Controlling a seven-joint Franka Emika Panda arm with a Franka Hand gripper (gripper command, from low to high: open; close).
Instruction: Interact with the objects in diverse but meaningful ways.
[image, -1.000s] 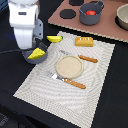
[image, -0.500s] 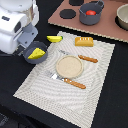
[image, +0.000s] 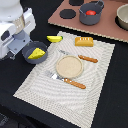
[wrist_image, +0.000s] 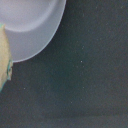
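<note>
Lying beside tool (image: 22, 44): cheese wedge (image: 35, 53).

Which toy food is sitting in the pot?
The tomato. It is red and sits in the grey pot on the stove board. The cheese lies in a small bowl, and the banana and bread lie on the mat.

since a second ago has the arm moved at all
Yes. In the exterior view the arm has shifted toward the view's left and slightly down, away from the striped placemat, which stayed put. Its claw is visible.
</note>
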